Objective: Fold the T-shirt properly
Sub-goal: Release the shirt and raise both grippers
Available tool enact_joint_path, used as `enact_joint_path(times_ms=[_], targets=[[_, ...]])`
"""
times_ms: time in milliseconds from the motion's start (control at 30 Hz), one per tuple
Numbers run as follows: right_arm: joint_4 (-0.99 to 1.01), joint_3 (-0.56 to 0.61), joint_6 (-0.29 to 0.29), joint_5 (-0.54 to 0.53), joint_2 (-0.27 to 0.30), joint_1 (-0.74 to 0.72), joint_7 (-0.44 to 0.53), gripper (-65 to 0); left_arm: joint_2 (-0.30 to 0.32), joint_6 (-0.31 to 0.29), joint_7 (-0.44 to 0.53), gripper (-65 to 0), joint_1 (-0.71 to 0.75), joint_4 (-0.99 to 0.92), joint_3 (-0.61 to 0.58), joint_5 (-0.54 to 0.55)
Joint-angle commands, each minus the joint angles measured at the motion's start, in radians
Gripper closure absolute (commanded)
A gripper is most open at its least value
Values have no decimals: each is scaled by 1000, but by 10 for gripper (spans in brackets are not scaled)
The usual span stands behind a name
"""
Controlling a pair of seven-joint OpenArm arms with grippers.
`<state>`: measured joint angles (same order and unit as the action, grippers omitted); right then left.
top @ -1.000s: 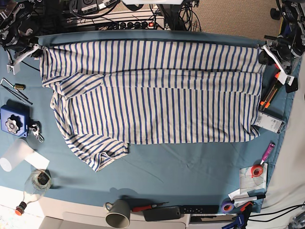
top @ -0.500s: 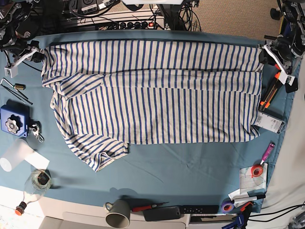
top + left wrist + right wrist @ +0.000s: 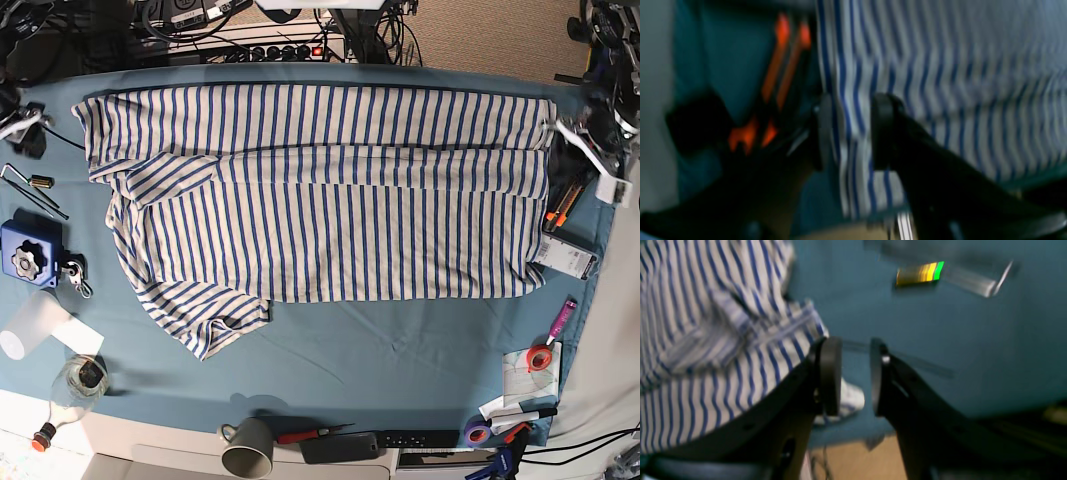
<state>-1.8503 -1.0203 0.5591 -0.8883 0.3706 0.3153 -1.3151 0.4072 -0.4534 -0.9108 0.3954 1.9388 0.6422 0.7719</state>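
presently both jaws apart; left gripper (image 3: 848, 131) is well above the t-shirt (image 3: 320, 190) hem, can't snag it from there.

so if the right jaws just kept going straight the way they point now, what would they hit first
Probably only the teal table cloth. The right gripper stands open, with the T-shirt off to one side of its line. The small gold and green tool lies farther ahead and aside. The picture is blurred, so depth is unclear.

Left pincer (image 3: 848, 131) jaws parted, right pincer (image 3: 855, 376) jaws parted
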Motion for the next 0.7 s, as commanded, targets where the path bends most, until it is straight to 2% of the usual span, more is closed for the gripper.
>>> enact_joint_path(times_ms=[0,200,400,533,667], targets=[[-21,-4,3,-13,25,-17,27,-156,8,-1,34,-209,-24,17,8,13],[-21,69,14,24,26,-106,60,-156,3,0,28,-209,-120,16,8,9],[-20,245,6,245,26,-192,181,-156,3,-20,13,-209,-151,16,8,11],[1,392,-48,422,25,-270,245,-156,3,-66,11,-209,-151,16,8,39],[127,511,-89,502,24,-388,294,-156,3,-71,-5,-209,-148,16,8,44]])
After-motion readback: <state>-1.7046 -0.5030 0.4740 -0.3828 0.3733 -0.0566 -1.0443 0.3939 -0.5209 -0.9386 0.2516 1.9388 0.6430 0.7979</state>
